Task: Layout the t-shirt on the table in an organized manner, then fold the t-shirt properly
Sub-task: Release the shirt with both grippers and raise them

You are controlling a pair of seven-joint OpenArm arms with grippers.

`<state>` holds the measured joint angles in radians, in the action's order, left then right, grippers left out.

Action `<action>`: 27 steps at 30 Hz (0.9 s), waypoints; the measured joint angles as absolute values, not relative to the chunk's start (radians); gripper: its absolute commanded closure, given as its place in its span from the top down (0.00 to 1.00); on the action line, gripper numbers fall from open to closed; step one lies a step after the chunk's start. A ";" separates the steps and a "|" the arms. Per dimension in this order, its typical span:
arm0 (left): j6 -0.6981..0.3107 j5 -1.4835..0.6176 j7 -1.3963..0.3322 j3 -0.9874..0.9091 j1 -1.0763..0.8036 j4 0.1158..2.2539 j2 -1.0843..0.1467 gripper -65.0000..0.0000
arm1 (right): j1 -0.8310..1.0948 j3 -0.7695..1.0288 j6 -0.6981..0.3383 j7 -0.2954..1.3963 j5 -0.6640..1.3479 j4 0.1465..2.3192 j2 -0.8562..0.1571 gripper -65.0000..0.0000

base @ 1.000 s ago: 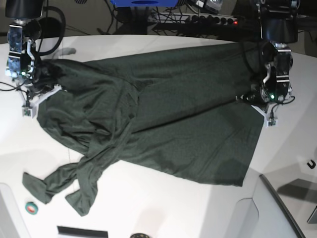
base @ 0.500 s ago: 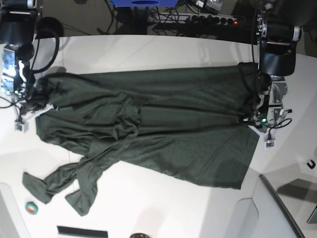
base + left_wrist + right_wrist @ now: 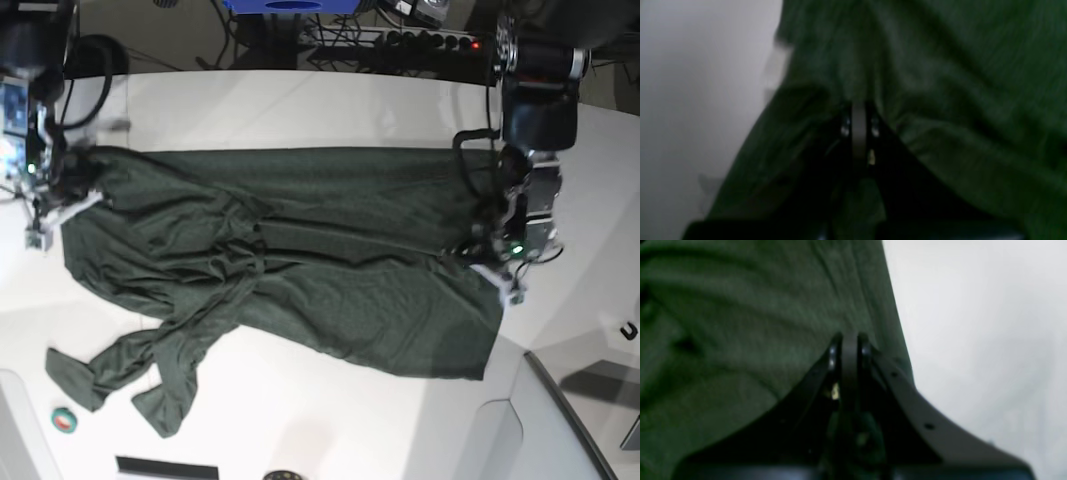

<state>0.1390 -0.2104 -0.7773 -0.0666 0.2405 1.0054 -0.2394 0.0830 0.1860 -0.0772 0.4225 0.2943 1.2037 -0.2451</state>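
The table (image 3: 330, 95) fills the base view, a broad white top with a curved edge, and the t-shirt (image 3: 330, 250) is stretched across its middle, long axis running left to right in the frame.

Both arms are at the ends of that axis. The left gripper (image 3: 510, 262) sits at the right end of the cloth, at the straight edge there, jaws pressed together on a pinch of the t-shirt; the left wrist view shows dark green fabric gathered right at its closed tips (image 3: 858, 115). The right gripper (image 3: 45, 200) is at the far left end, upper left of the frame. In the right wrist view its jaws (image 3: 849, 343) look nearly together with cloth lying around and behind them, but I cannot tell whether they grip it or have let go.

So the shirt lies between the two, each arm nearest its own end, and any further spreading would likely have to pull outward along that left-right line.

How does the shirt look? Dark forest green, plain, soft. The upper band is flat and taut. Left of centre it bunches into folds, and two loose strips trail toward the lower left of the frame. The lower right part lies fairly smooth. Layout not finished, by my reading; folding not begun.
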 measured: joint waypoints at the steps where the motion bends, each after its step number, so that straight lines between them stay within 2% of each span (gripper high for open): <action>1: 0.139 -0.206 -0.793 -0.110 0.212 1.047 -0.241 0.00 | 0.107 0.184 -0.079 0.415 0.297 1.249 -0.245 0.15; 5: 0.141 -0.189 -0.875 -0.206 0.128 1.265 -0.275 0.00 | 0.152 0.188 -0.078 0.392 0.298 1.384 -0.227 0.30; 10: 0.079 -0.209 -0.906 -0.208 -0.006 1.476 -0.286 0.00 | 0.189 0.181 -0.080 0.408 0.298 1.372 -0.218 0.31; 12: 0.076 -0.205 -0.930 -0.220 -0.084 1.486 -0.280 0.00 | 0.184 0.182 -0.080 0.407 0.297 1.346 -0.218 0.31; 16: 0.073 -0.201 -0.922 -0.374 -0.173 1.489 -0.281 0.00 | 0.176 0.179 -0.080 0.402 0.299 1.334 -0.207 0.31; 23: -0.101 -0.191 -0.896 -0.599 -0.273 1.498 -0.281 0.00 | 0.165 0.035 -0.080 0.406 0.303 1.335 -0.206 0.31; 27: -0.108 -0.187 -0.882 -0.658 -0.297 1.497 -0.288 0.00 | 0.160 0.017 -0.079 0.404 0.303 1.335 -0.210 0.31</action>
